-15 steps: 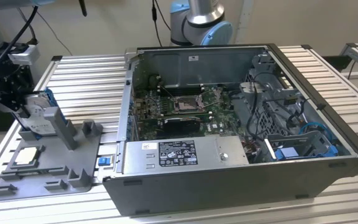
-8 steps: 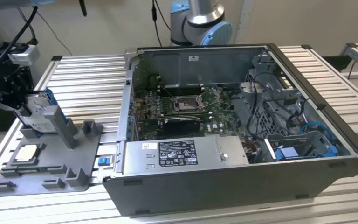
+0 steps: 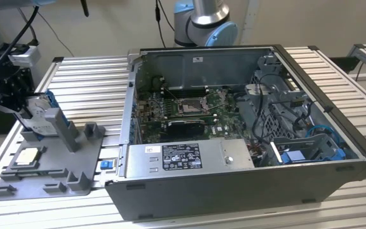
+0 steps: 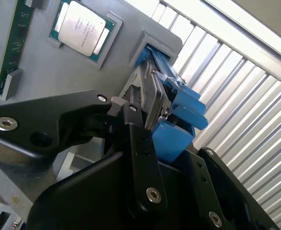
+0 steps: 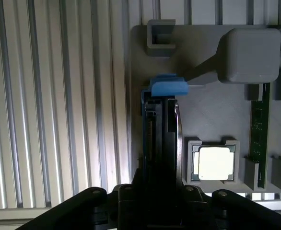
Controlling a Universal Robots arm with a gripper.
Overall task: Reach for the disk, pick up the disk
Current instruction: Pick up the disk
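One claw (image 5: 160, 143), closed on the disk (image 4: 152, 93). In both wrist views its two black fingers (image 4: 131, 120) lie along the disk's opposite flat faces with no gap to be seen, so the jaws are judged narrow and clamped on the metal body rather than on the blue bracket (image 5: 168, 86) that frames it.

The disk stands upright on its edge in a slot of the grey fixture tray (image 3: 75, 162), its lower part seated between the slot walls; it is not yet lifted clear. In the exterior view the claw meets the disk from about nine o'clock.

**Doing the step well (a judgement).**
- The hold should stay on the flat metal faces and square to them, since the plastic bracket is likely to flex.
- Any pull should run straight along the slot, because a tilted disk would probably bind against the grey walls or drag the tray with it.

**Surroundings, exterior view.**
- A small square processor chip (image 3: 27, 157) lies in its own pocket at about six o'clock from the disk, apart from it.
- The tray rests on the slatted metal desk (image 3: 87, 81).
- The open computer case (image 3: 335, 157) stands at three o'clock from the tray, just beside it.
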